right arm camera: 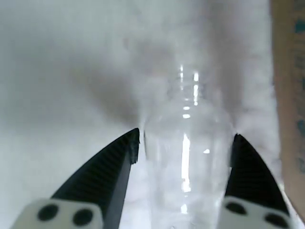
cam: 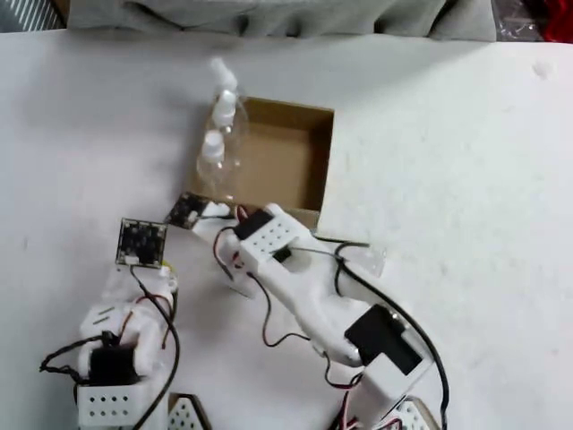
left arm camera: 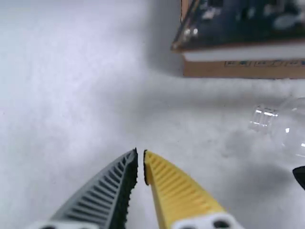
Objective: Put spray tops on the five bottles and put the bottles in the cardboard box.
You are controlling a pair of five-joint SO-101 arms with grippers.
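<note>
white table (cam: 466, 179) — clear bottle (right arm camera: 186, 157) between the right jaws

The cardboard box (cam: 320, 161) is open on top, and its floor is bare toward the right wall. Three capped bottles (cam: 215, 148) stand at its left edge and block entry from that side. A clear bottle (right arm camera: 186, 157) fills the gap between my right jaws, with the box wall just beside it. My right arm (cam: 313, 296) lies across the near bench (cam: 466, 179), walling my left jaws off from the broad bare stretch on the right.
</note>
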